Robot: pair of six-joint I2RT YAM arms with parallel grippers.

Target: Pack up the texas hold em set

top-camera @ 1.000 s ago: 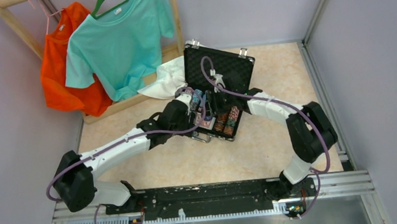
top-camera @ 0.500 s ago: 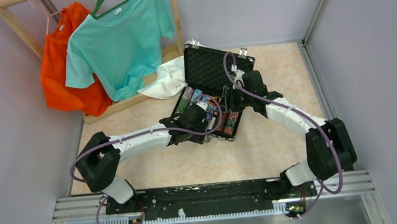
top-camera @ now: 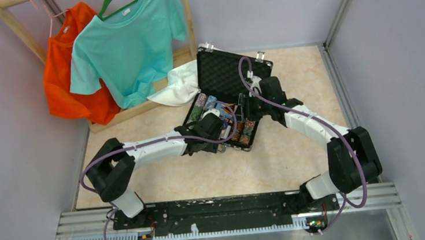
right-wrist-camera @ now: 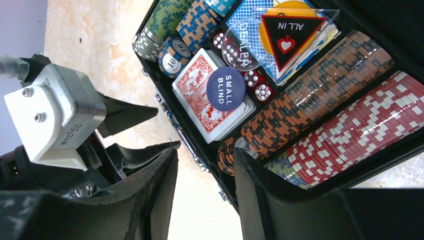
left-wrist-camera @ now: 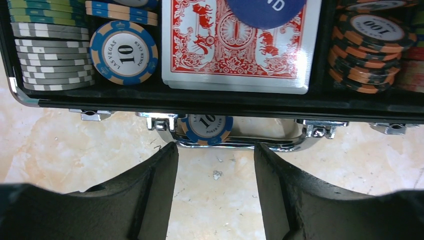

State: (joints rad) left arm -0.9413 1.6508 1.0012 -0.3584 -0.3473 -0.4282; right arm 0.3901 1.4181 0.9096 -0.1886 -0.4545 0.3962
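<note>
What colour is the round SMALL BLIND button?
The round button is dark blue; right wrist view shows it best.

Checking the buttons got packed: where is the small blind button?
Right wrist view: the small blind button lies on the red card deck in the middle compartment of the open case, beside the red dice.

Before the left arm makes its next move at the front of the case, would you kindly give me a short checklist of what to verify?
1. left gripper open and empty: ok.
2. right gripper open and empty: ok.
3. All chips inside the case: not ok; a blue 10 chip lies outside, against the handle.
4. lid standing open: ok.
5. red deck seated in its compartment, Small Blind button on top: ok.
</note>
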